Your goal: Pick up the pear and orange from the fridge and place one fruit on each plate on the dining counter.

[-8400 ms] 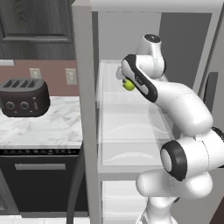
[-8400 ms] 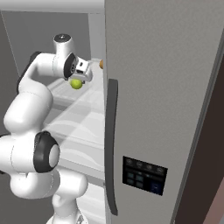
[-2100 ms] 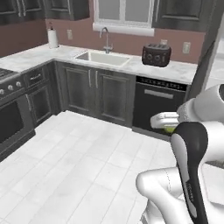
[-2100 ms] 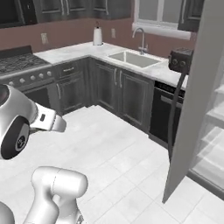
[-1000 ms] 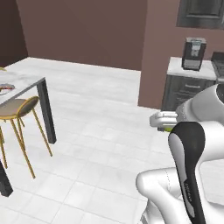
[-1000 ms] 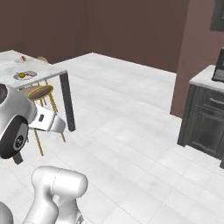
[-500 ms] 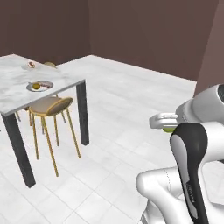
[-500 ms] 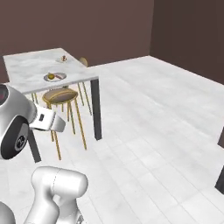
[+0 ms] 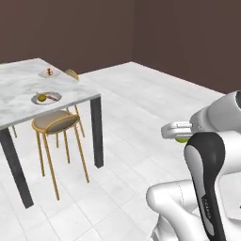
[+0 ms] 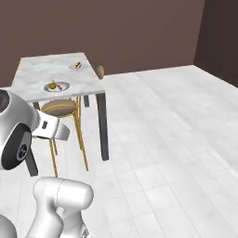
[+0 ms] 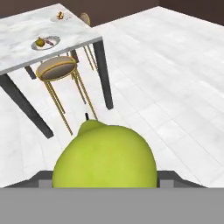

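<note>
Marble surface [image 9: 19, 96]: two plates, near plate [image 9: 46, 98] carrying the orange [image 9: 42, 98]
Claw [image 11: 105, 181]: closed around pear [image 11: 105, 159]
Stool [image 9: 55, 121]: under surface edge

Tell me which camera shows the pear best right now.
The hand view: the pear sits big and close, stem visible. The left base view shows a green sliver under the pincer. The right base view gives nothing clear of it.
</note>
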### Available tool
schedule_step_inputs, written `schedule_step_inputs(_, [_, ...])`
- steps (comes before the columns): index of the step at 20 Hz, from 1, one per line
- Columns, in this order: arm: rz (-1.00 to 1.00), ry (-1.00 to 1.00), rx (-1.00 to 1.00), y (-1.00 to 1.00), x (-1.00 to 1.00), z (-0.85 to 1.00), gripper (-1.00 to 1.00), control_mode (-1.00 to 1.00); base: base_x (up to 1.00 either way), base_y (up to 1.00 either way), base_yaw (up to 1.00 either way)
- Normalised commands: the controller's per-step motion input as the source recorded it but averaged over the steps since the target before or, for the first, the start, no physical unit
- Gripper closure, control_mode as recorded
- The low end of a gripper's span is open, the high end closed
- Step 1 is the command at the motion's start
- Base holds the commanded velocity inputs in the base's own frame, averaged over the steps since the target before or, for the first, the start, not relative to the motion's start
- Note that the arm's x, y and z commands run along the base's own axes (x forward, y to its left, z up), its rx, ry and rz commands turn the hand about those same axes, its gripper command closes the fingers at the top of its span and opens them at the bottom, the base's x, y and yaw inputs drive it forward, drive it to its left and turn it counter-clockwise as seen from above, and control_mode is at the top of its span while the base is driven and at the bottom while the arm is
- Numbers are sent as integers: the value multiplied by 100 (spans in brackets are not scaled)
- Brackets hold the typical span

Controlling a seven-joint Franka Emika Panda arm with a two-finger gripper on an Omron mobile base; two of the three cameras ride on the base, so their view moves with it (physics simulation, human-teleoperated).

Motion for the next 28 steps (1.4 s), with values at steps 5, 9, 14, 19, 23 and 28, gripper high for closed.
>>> schedule_step_inputs(5, [0,0,0,0,0,0,100,100,100,-78,32])
schedule_step_inputs(9, [0,0,0,0,0,0,100,100,100,-73,34])
schedule_step_inputs(14, [0,0,0,0,0,0,100,100,100,-61,35])
schedule_step_inputs(19, [0,0,0,0,0,0,100,100,100,-51,36])
schedule_step_inputs(23, [0,0,0,0,0,0,100,100,100,-46,43])
schedule_step_inputs(28, [0,0,0,0,0,0,100,100,100,-49,47])
